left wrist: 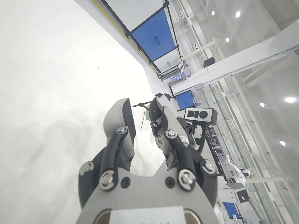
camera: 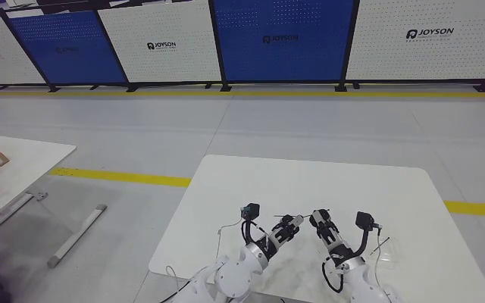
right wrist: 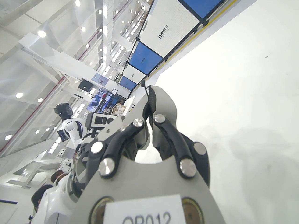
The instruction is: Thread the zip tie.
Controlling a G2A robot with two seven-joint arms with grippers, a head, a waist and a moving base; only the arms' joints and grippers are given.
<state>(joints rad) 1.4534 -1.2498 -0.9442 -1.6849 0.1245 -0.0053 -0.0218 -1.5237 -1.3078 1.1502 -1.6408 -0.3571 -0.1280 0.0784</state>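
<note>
The black zip tie (right wrist: pixel 143 85) sat pinched in the right tool (right wrist: pixel 149 94), whose jaws were closed on it. Its head stuck out just past the fingertips, and in the left wrist view I could see a thin tail trailing from that tool. All this was above the white desk (camera: pixel 303 182), by its near edge, about midway along. The left tool (left wrist: pixel 147 116) was just beside the right one, jaws spread and holding nothing, and the tie's head lay just ahead of the gap between its fingers, not touching them. Beyond the desk's far edge, past a yellow floor line (camera: pixel 121 177), stood blue and white panels (camera: pixel 284 38).
</note>
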